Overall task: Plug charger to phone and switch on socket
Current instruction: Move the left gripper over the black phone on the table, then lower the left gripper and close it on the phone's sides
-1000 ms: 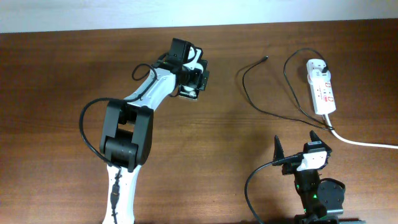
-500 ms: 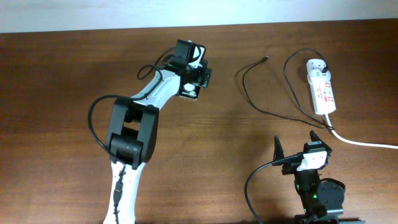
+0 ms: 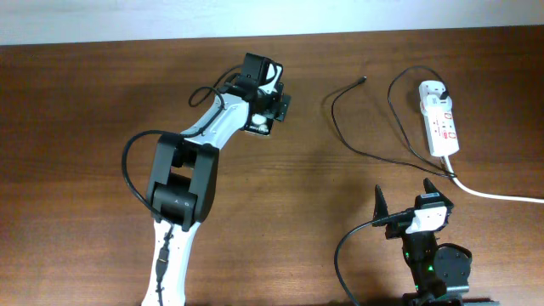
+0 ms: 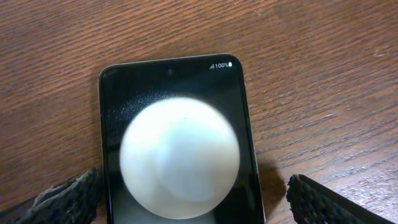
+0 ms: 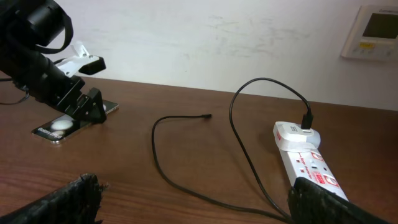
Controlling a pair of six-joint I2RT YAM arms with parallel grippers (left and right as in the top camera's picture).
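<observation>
Bare table (image 3: 299, 161) btw phone (image 4: 174, 155) & charger (image 3: 333, 112)

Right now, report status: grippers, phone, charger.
Left gripper open, straddling phone on table. Right gripper open, parked, empty. Charger plugged into socket; connector tip loose on table, apart from phone. Nothing between them.

Left gripper (image 3: 269, 109): far centre, over the phone (image 3: 258, 129), which it mostly hides.
Charger (image 3: 333, 110): tip lies free, left of the socket; cable loops nearer, then runs to the socket's far end.
Socket (image 3: 440, 123): far right; white cord (image 3: 497, 195) exits right.
Right gripper (image 3: 406, 195): near right, fingers spread.
</observation>
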